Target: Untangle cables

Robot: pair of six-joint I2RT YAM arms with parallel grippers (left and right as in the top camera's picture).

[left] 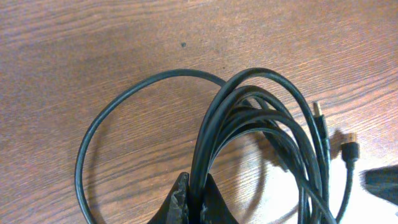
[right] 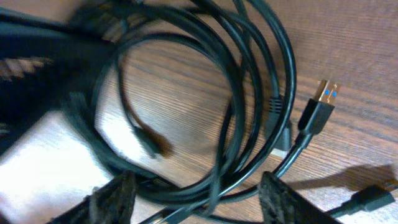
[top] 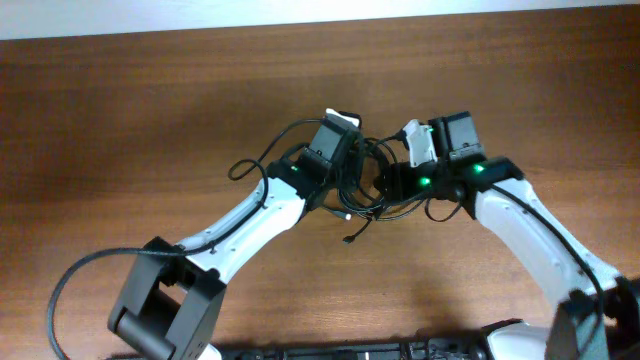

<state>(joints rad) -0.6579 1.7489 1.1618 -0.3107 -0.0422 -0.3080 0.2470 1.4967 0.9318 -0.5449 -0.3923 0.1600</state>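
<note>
The cables (top: 362, 205) hang as one tangled black bundle above the wooden table between my two arms. In the left wrist view the cables (left: 261, 112) fan out in several loops, with two metal-tipped plugs (left: 318, 113) at the right. My left gripper (left: 198, 190) is shut on a few strands of the bundle. In the overhead view my left gripper (top: 350, 165) sits at the bundle's left side and my right gripper (top: 388, 178) at its right. My right gripper (right: 199, 196) stands open, its jaws wide apart with several strands of the cables (right: 249, 93) crossing between them. A gold-tipped USB plug (right: 323, 99) lies beside them.
One cable loop (top: 250, 165) reaches out to the left of the bundle, and a loose plug end (top: 350, 238) trails toward the front. The thick black wire of the left arm (top: 70, 285) curves at the front left. The table's far edge (top: 320, 25) meets a white wall.
</note>
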